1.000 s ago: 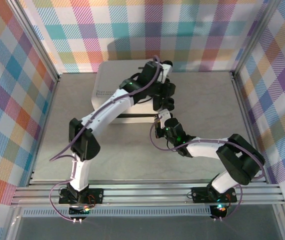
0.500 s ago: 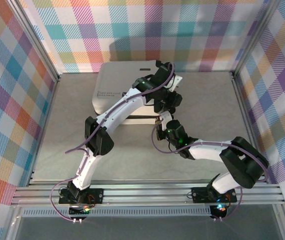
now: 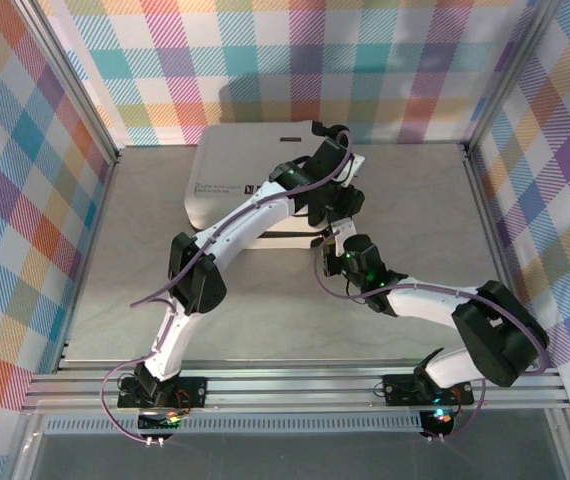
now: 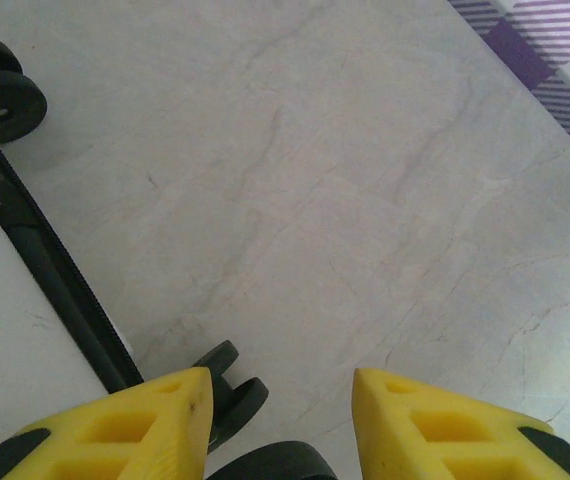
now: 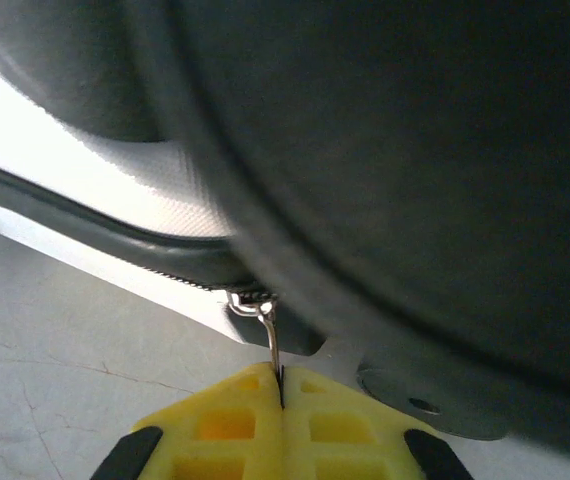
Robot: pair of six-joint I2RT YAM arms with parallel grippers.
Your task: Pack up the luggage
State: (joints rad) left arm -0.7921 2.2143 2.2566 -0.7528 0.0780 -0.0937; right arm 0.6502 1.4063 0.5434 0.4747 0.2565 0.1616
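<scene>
Both arms have edged rightward since a second ago. Closed, the small white hard-shell suitcase (image 3: 227,180) lies at the tabletop's far edge; packing looks done bar zipping. At its near right corner the right gripper (image 5: 282,398) pinches the thin metal zipper pull (image 5: 270,335) tight. The left gripper (image 4: 283,395) hovers half-spread and empty beside the black wheels (image 4: 5,98).

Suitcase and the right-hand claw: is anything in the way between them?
Nothing visible. The right gripper is shut on the metal zipper pull at the near edge of the closed suitcase, so the two are in direct contact with nothing between them.
</scene>
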